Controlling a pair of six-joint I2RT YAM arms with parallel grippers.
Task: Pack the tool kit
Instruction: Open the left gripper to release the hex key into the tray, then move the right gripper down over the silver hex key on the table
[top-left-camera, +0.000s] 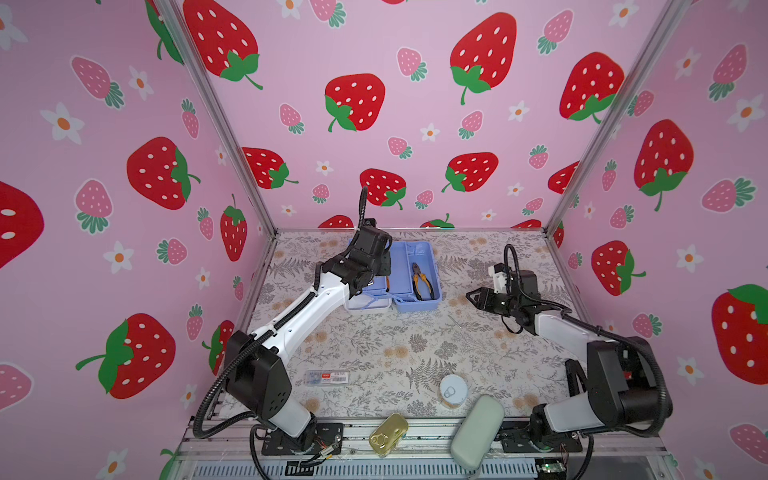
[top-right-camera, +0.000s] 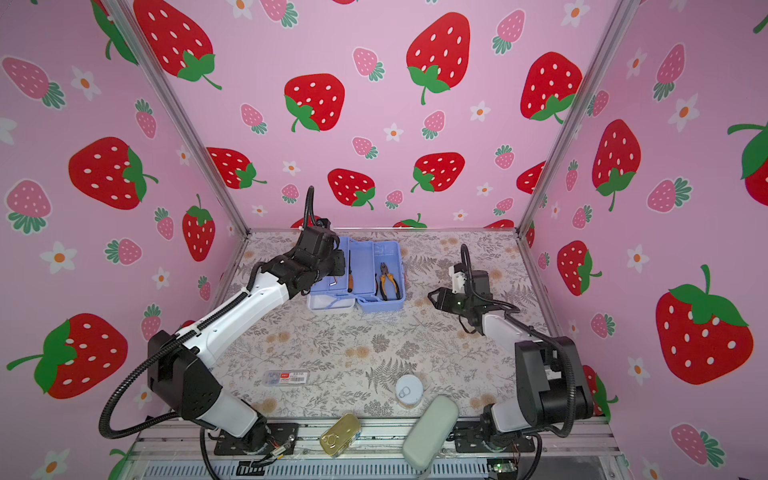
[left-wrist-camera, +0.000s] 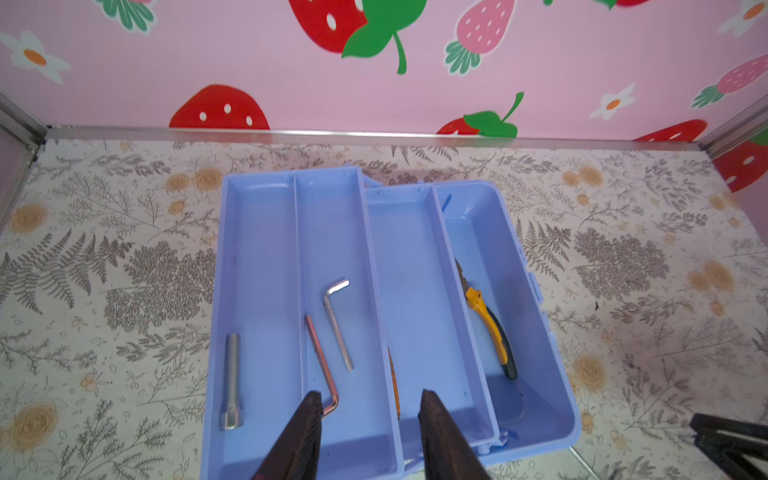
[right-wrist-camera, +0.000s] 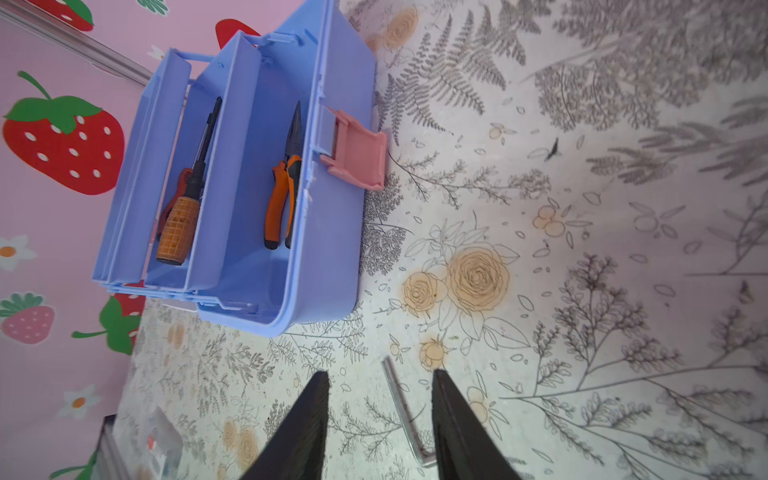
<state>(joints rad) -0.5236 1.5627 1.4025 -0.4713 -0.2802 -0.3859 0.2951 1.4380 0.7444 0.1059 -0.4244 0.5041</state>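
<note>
Centrally surface (top-left-camera: 395, 345) open; tool kit (top-left-camera: 415, 306) at back edge; can (top-left-camera: 453, 390), tin (top-left-camera: 388, 434), grey case (top-left-camera: 476, 432) along front. Left pincer (left-wrist-camera: 370, 394) parted, empty, over tray (left-wrist-camera: 332, 232); right pincer (right-wrist-camera: 381, 373) parted above hex key (right-wrist-camera: 405, 415).

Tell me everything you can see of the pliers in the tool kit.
The pliers are a small pair with dark metal jaws tapering to a point and orange grips trimmed in black, rubbery by the look. Their jaws are shut and the handles slightly spread. They lie in the deep bottom compartment of the open tool kit, close to the wall that carries the pink latch, nose toward the back of the table and handles toward the front. Only the blue plastic touches them.
</note>
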